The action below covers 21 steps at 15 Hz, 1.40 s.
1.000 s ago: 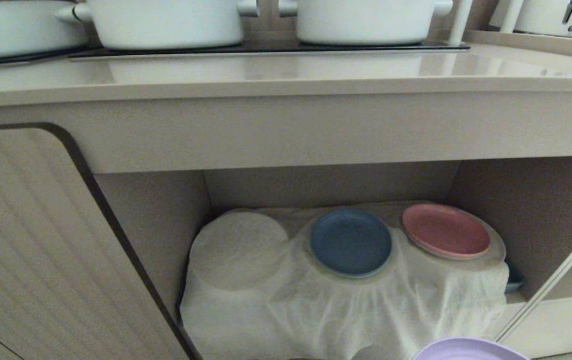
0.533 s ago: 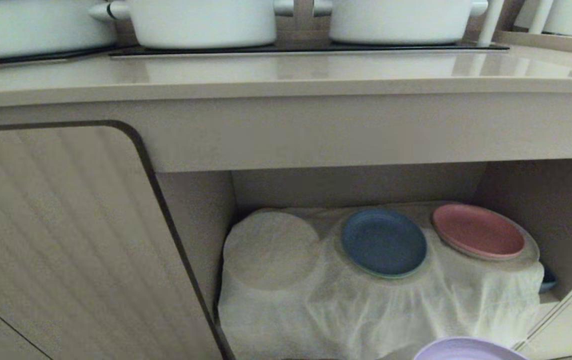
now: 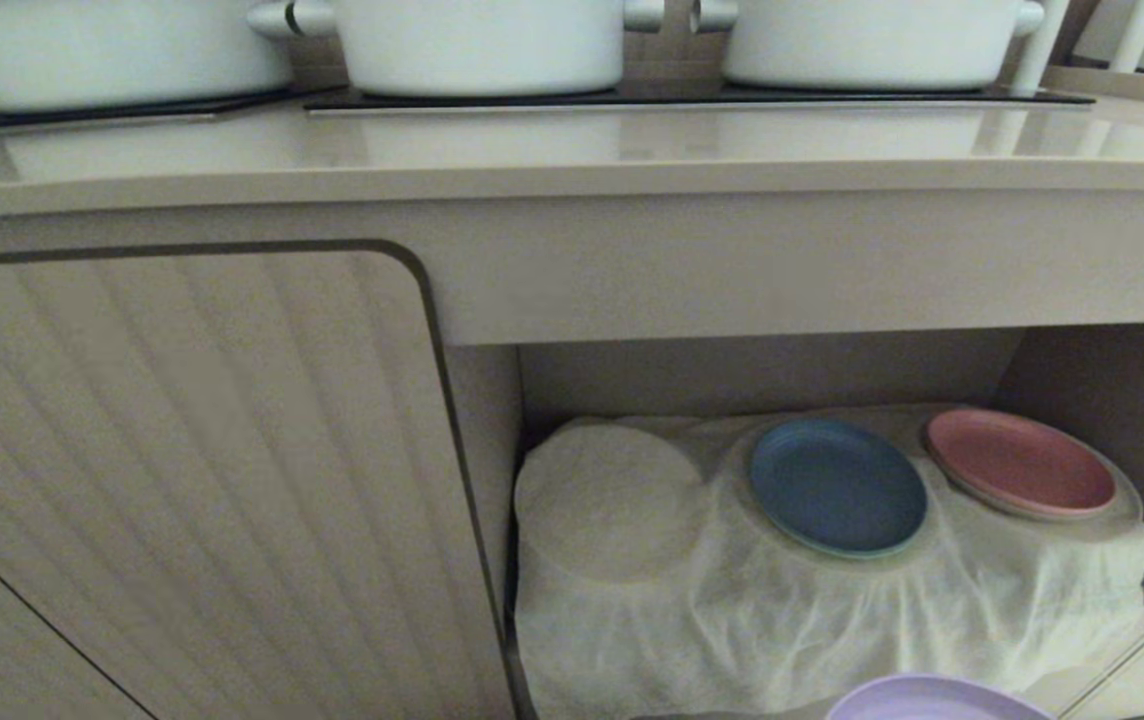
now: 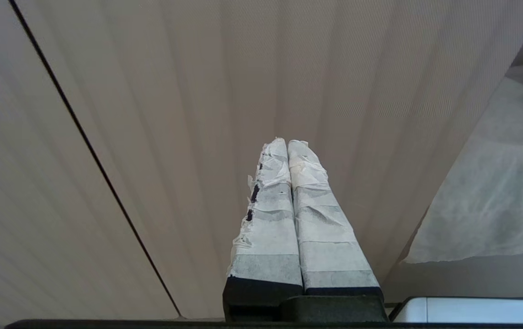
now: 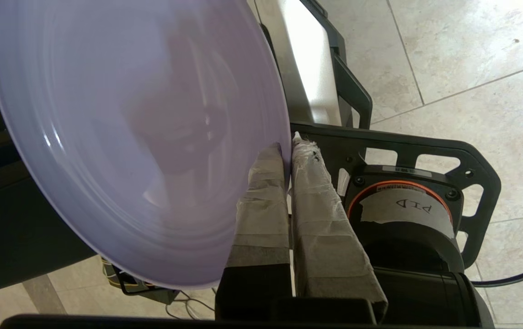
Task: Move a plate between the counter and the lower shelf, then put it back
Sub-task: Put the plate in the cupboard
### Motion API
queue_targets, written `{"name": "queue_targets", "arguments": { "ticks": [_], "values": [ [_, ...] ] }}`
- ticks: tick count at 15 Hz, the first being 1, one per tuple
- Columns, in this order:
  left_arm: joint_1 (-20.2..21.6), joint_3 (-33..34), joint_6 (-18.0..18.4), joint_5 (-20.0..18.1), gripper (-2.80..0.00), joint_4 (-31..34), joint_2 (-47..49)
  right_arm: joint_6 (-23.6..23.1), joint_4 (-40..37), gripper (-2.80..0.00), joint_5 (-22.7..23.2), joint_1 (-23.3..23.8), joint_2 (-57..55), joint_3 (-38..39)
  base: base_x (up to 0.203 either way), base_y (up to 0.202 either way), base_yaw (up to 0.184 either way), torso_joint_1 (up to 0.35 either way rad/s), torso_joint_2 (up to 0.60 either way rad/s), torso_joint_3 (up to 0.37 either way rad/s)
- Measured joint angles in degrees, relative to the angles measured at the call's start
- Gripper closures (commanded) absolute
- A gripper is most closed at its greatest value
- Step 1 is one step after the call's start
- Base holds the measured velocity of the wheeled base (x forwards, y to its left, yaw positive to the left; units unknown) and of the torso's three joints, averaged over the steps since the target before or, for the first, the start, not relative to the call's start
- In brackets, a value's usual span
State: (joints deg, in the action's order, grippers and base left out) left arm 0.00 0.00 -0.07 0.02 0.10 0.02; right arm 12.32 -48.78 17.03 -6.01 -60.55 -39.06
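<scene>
The lavender plate [image 5: 138, 137] is gripped at its rim by the right gripper [image 5: 287, 148]. The two tape-wrapped fingers [image 5: 261, 201] are squeezed tight on the edge of the plate, and the plate is held up over the tiled floor [image 5: 472, 68] and the robot's dark base [image 5: 408, 155]. In the head view only the top of the plate [image 3: 937, 698] can be seen, at the bottom edge, in front of the lower shelf [image 3: 1112, 370] and apart from it. The plate is not on the counter [image 3: 572, 150] and not on the shelf.

A round part on the robot's base has a piece of tape [image 5: 403, 210] on it. Three letters are written there by hand, seen upside down. They look like "PID".

Inside the lower shelf a wrinkly white cloth [image 3: 782, 610] is spread over round humps. A blue plate [image 3: 837, 487] is set on the middle hump. A pink plate [image 3: 1020, 463] is set on the hump at the right. The hump at the left [image 3: 610, 495] is covered by cloth only.

On the counter, three white pots [image 3: 477, 40] are lined up on black flat panels [image 3: 692, 97].

The left gripper [image 4: 287, 145] is pressed shut with nothing between its taped fingers. It is pointed at a beige cabinet door with ridges [image 4: 197, 91], and it is not touching the door.
</scene>
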Motion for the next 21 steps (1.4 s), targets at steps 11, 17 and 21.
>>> {"name": "queue_targets", "arguments": {
  "ticks": [11,17,21],
  "values": [
    [0.0,0.0,0.0,-0.02,0.0,0.0,0.0,0.13,0.44,0.0,1.24,-0.02,-0.13,-0.28,0.0,0.0,0.0,0.0,0.0,0.0],
    [0.0,0.0,0.07,-0.02,0.0,0.0,0.0,0.24,4.39,0.0,1.63,-0.02,-2.32,0.91,0.0,0.0,0.0,0.0,0.0,0.0],
    [0.0,0.0,0.07,-0.02,0.0,0.0,0.0,0.19,8.76,0.0,1.65,0.0,-6.67,0.3,0.0,0.0,0.0,0.0,0.0,0.0]
  ]
}}
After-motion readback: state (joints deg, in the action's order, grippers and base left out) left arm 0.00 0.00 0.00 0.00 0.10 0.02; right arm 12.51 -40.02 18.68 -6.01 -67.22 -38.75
